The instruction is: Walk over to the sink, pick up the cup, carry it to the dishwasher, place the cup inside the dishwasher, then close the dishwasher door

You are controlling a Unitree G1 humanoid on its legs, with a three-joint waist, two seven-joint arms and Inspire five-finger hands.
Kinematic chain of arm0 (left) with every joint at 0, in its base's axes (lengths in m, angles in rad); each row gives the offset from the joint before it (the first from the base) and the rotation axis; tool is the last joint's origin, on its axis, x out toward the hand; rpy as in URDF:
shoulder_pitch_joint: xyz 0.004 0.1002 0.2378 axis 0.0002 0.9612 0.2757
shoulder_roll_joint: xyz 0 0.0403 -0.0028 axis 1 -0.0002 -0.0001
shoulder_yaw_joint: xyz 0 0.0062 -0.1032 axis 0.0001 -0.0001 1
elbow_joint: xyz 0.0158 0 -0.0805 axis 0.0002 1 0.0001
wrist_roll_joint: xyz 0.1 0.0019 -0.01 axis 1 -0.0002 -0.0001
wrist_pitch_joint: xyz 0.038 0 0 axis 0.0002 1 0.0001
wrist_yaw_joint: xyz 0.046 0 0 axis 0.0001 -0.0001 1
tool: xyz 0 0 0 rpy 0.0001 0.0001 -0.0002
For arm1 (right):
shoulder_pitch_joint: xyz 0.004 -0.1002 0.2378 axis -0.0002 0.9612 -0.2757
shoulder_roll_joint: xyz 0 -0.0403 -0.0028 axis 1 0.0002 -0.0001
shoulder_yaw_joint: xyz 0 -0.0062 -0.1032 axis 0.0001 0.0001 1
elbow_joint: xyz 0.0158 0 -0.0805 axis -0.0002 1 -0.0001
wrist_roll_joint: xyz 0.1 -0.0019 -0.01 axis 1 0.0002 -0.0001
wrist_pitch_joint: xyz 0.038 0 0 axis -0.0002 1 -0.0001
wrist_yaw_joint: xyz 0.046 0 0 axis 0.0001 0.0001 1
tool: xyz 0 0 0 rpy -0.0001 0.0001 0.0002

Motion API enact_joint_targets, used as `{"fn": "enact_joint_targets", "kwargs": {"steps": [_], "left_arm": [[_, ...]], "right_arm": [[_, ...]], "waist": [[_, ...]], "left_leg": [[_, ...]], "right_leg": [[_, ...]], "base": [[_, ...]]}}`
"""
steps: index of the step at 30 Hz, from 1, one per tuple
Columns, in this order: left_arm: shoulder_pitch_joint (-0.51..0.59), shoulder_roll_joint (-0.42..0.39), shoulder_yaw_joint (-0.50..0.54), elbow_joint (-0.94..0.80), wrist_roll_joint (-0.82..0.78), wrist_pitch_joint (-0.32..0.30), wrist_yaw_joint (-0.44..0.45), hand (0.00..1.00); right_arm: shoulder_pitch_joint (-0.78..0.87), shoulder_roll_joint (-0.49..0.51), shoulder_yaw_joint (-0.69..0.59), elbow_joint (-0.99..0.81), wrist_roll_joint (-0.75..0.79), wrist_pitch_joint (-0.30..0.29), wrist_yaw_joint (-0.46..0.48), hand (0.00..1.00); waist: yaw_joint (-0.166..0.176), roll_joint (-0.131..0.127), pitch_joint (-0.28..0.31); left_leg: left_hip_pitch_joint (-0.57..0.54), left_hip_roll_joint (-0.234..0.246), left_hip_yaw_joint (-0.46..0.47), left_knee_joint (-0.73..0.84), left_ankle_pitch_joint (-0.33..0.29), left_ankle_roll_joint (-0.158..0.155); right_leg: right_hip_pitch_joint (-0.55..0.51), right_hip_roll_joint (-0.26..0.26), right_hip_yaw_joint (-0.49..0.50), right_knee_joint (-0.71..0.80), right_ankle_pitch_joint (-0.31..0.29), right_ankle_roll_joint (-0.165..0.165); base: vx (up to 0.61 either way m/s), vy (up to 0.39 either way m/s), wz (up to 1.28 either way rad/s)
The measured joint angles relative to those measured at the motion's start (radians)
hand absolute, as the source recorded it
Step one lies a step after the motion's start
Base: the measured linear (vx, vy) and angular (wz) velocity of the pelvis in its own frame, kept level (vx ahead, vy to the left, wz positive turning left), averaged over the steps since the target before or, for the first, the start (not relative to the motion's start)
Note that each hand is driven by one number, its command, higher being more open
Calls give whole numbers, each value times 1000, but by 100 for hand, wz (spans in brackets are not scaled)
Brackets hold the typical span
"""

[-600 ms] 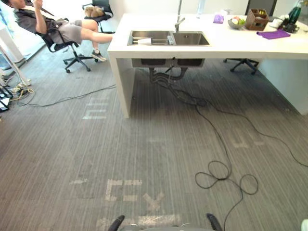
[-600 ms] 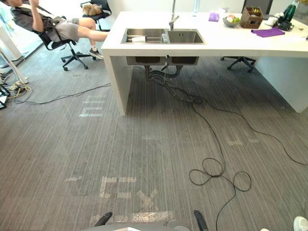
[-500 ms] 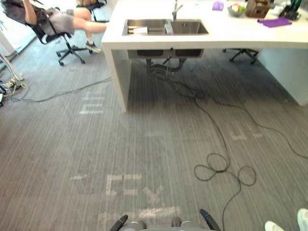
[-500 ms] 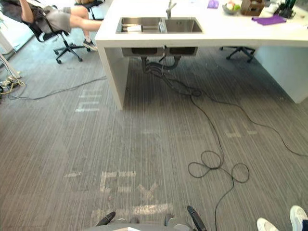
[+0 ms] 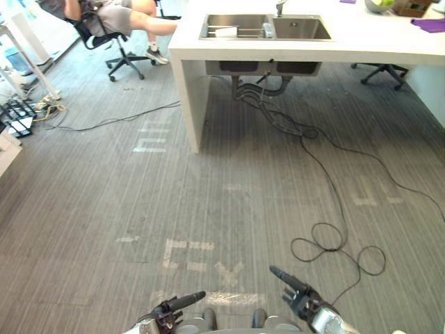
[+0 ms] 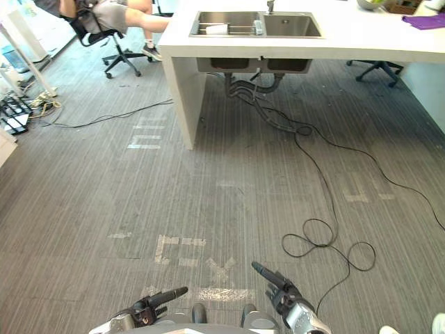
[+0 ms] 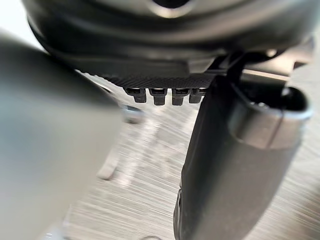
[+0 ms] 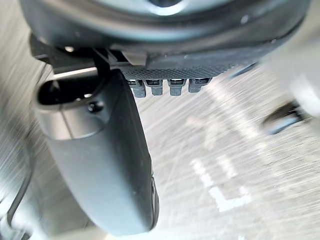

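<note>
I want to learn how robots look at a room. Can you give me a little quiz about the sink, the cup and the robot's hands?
1. True or false: the white cup lies in the left basin of the sink.
2. What do the left hand and the right hand hold? A) the cup B) nothing C) a spoon
3. Fill in: the person on the office chair sits past the counter's ___ end, going by the robot's own sides.
Key: 1 true; 2 B; 3 left.
</note>
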Motion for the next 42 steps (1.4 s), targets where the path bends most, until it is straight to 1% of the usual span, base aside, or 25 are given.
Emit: {"fn": "enact_joint_targets", "kwargs": {"steps": [3, 8, 9, 11, 15, 19, 21, 23, 25, 26, 27, 29, 30, 32, 35, 37, 38, 40, 41, 42], "left_arm": [[-24, -24, -10, -42, 44, -36, 20, 100], [-22, -32, -15, -55, 128, -54, 66, 100], [-16, -32, -24, -55, 176, -62, 93, 100], [-10, -31, -29, -55, 213, -71, 114, 100], [4, -31, -30, -55, 313, -95, 163, 100], [16, -30, -29, -55, 329, -98, 188, 100], [30, -33, -29, -31, 329, -98, 194, 100], [32, -27, -24, -14, 330, -95, 193, 100], [41, -27, -16, 6, 395, -101, 180, 100], [40, -28, 2, 16, 424, -101, 165, 100], [38, -25, 0, 21, 442, -101, 145, 100], [35, -25, 0, 49, 419, -89, 109, 100], [35, -26, 1, 57, 395, -81, 99, 100], [26, -23, 5, 104, 294, -50, 62, 100], [15, -21, 11, 134, 258, -47, 36, 100], [15, -20, 11, 136, 239, -52, 36, 100], [15, -20, 11, 136, 237, -55, 36, 100], [12, -17, 12, 136, 215, -60, 36, 100], [2, -17, 11, 138, 194, -62, 39, 100], [-3, -14, 10, 138, 175, -63, 41, 100]], "right_arm": [[6, 18, -10, -4, -36, -3, 2, 100], [60, 35, -14, -2, -86, -7, 19, 100], [75, 35, -19, -1, -122, -24, 18, 100], [82, 35, -21, -1, -155, -39, 16, 100], [78, 36, -21, -1, -235, -92, 1, 100], [79, 41, -18, -2, -259, -110, 0, 100], [85, 45, -17, -2, -263, -113, 2, 100], [104, 49, -15, -1, -261, -113, 6, 100], [121, 48, -9, 5, -240, -114, 16, 100], [120, 43, -7, 24, -213, -111, 30, 100], [115, 40, -7, 45, -148, -103, 45, 100], [114, 33, -11, 74, -45, -83, 59, 100], [114, 32, -15, 86, -25, -80, 64, 100], [114, 34, -20, 120, -26, -78, 74, 100], [114, 34, -20, 135, -35, -80, 77, 100], [112, 33, -20, 146, -36, -80, 77, 100], [106, 32, -19, 152, -37, -80, 77, 100], [91, 25, -15, 163, -47, -78, 78, 100], [78, 13, -13, 173, -57, -76, 78, 100], [71, 8, -2, 166, -72, -74, 78, 100]], "waist": [[-2, -6, 4], [-5, -13, 9], [-7, -13, 9], [-11, -13, 9], [-12, -17, 10], [-8, -22, 9], [-7, -23, 10], [-7, -25, 10], [-6, -25, 9], [-8, -26, 9], [-9, -27, 8], [-12, -29, -1], [-13, -30, -6], [-26, -33, -16], [-27, -33, -21], [-26, -33, -21], [-26, -32, -21], [-26, -26, -17], [-26, -19, -13], [-28, -8, -8]], "left_leg": [[0, -7, -15, -15, 7, 2], [10, -11, -16, -25, 8, 4], [11, -12, -15, -25, 8, 4], [12, -13, -15, -25, 8, 3], [19, -14, -12, -23, 4, -2], [23, -15, 4, -21, 0, -6], [28, -12, 29, -22, -8, 6], [28, -9, 51, -22, -9, 8], [29, -7, 78, -23, -12, 12], [31, -6, 90, -23, -12, 13], [38, -6, 102, -23, -13, 13], [50, -6, 128, -22, -18, 7], [53, -5, 134, -22, -21, 2], [70, -1, 152, -21, -29, -9], [71, 5, 154, -9, -40, -25], [67, 15, 156, 14, -53, -29], [55, 23, 158, 42, -68, -28], [11, 50, 171, 153, -125, -31], [-30, 77, 192, 248, -164, -49], [-68, 96, 209, 324, -174, -66]], "right_leg": [[2, -6, -16, 0, -2, 3], [7, -10, -17, 2, -8, 12], [8, -13, -18, 4, -10, 16], [9, -15, -23, 10, -13, 21], [9, -21, -21, 31, -19, 29], [8, -23, -16, 35, -19, 28], [6, -23, -7, 42, -21, 26], [2, -24, -1, 44, -21, 25], [-4, -23, 13, 44, -21, 25], [-9, -22, 22, 44, -20, 24], [-10, -21, 36, 43, -19, 23], [-4, -19, 55, 37, -18, 24], [-2, -18, 61, 32, -17, 25], [13, -12, 74, 20, -16, 25], [24, -7, 76, 8, -15, 25], [27, -1, 75, 5, -15, 25], [27, 3, 75, 5, -15, 25], [23, 10, 75, 15, -21, 14], [12, 15, 76, 38, -33, -2], [-9, 14, 76, 72, -50, -10]], "base": [[-20, 19, 17], [15, 6, 1], [28, 3, 3], [21, 4, 6], [1, 1, 1], [-56, 12, -9], [-58, 15, -18], [-34, 15, -11], [8, 19, -21], [46, 26, -29], [53, 22, -29], [52, 21, -30], [72, 17, -31], [67, 0, -21], [41, -31, -5], [13, -48, -4], [8, -58, -9], [4, -61, -14], [-31, -67, -10], [-49, -66, -1]]}}
